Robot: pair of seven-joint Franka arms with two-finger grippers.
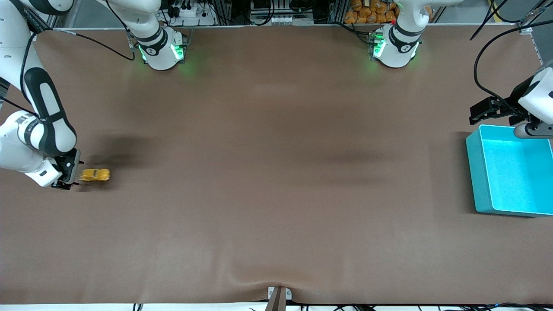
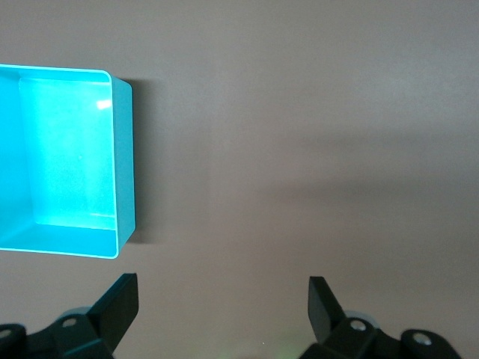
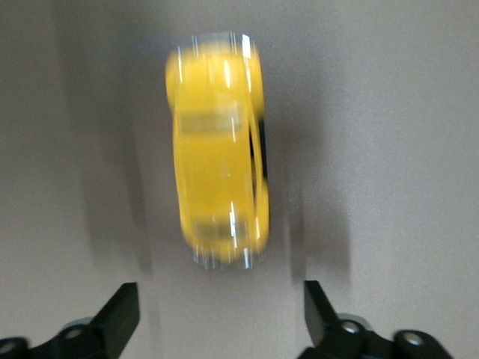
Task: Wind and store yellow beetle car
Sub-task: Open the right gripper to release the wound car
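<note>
The yellow beetle car (image 1: pixel 95 174) sits on the brown table at the right arm's end, blurred as if rolling. It fills the middle of the right wrist view (image 3: pixel 218 149), just clear of the fingertips. My right gripper (image 1: pixel 69 176) is open and empty, low beside the car. The turquoise bin (image 1: pixel 510 170) stands at the left arm's end and shows in the left wrist view (image 2: pixel 67 161). My left gripper (image 1: pixel 488 110) is open and empty, over the table beside the bin's edge.
The brown table cover (image 1: pixel 276 172) has a small wrinkle at its front edge (image 1: pixel 276 287). Cables and arm bases line the table's back edge.
</note>
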